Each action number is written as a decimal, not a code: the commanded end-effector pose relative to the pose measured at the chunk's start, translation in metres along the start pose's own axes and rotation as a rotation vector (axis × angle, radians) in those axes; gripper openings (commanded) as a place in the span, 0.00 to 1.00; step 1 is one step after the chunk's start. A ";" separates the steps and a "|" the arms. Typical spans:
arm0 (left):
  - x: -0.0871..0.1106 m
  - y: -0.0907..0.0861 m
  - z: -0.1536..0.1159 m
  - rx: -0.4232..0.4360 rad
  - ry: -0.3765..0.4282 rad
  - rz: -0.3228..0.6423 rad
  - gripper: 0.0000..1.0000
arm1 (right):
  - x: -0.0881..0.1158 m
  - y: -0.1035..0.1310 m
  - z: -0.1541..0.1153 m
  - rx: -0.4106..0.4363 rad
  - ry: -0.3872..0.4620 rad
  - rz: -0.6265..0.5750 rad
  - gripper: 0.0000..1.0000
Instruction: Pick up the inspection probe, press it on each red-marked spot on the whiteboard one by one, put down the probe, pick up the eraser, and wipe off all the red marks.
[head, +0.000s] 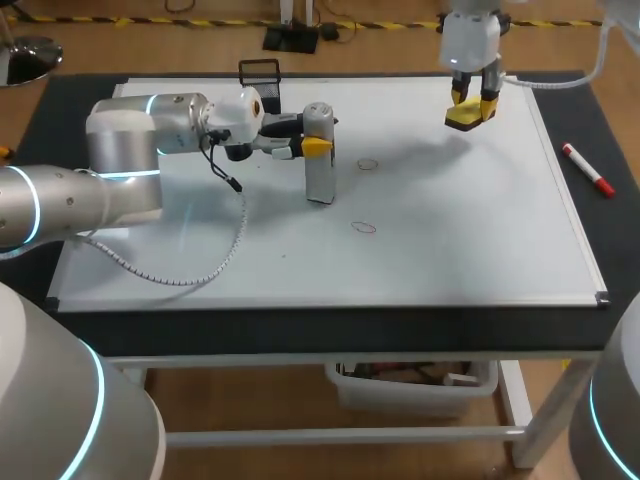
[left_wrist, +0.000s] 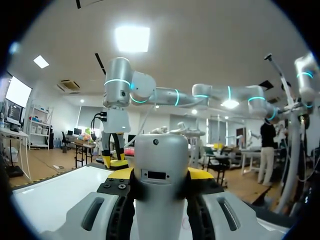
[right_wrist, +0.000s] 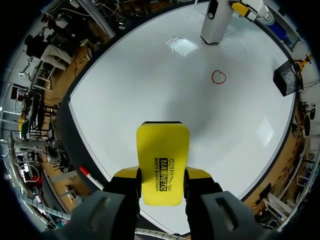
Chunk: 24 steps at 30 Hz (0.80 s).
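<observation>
Head view shows the inspection probe (head: 320, 175) standing upright on the whiteboard (head: 450, 230), its base seemingly on the surface, with the left tool (head: 318, 140) closed on its upper part from the side. In the left wrist view the yellow fingertips (left_wrist: 122, 173) press against the probe's body on both sides, so the grip looks firm. Two thin red ovals show on the board. One red mark (head: 367, 163) lies just beside the probe toward the right arm, and the other red mark (head: 363, 227) lies nearer the front edge. The probe's base sits on neither of them. The right tool (head: 470, 100) hangs over the far right part of the board with the yellow eraser (head: 466, 117) clamped between its fingers, apart from the surface and well away from both marks. A red marker pen (head: 587, 168) lies on the dark worktop (head: 600, 130) beyond the board's right edge, and a black wire basket (head: 259, 72) stands at the far edge. As for progress, the probe is in hand, and the eraser is also picked up. I cannot tell whether either spot has been pressed. The probe has not been released, and both marks are unwiped, so wiping, at the least, is left to do.
</observation>
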<state>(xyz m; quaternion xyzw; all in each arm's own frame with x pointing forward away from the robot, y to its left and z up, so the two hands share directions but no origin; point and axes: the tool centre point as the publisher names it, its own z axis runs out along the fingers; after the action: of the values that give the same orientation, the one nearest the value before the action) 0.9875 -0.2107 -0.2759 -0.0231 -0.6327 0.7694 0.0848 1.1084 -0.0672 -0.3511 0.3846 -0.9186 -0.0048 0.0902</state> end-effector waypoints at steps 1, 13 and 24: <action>0.001 0.000 0.000 -0.002 0.000 0.000 0.00 | 0.001 0.000 -0.002 0.004 0.002 -0.001 0.00; 0.002 -0.016 0.000 -0.010 -0.013 0.006 0.00 | 0.001 0.000 -0.002 0.004 0.002 -0.001 0.00; -0.008 -0.054 -0.026 -0.027 -0.076 0.053 0.00 | 0.001 0.000 -0.002 0.004 0.002 -0.001 0.00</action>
<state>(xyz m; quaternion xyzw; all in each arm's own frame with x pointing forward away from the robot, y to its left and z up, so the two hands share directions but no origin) 1.0113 -0.1874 -0.2416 -0.0206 -0.6337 0.7717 0.0500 1.1084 -0.0672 -0.3509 0.3846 -0.9186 -0.0047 0.0903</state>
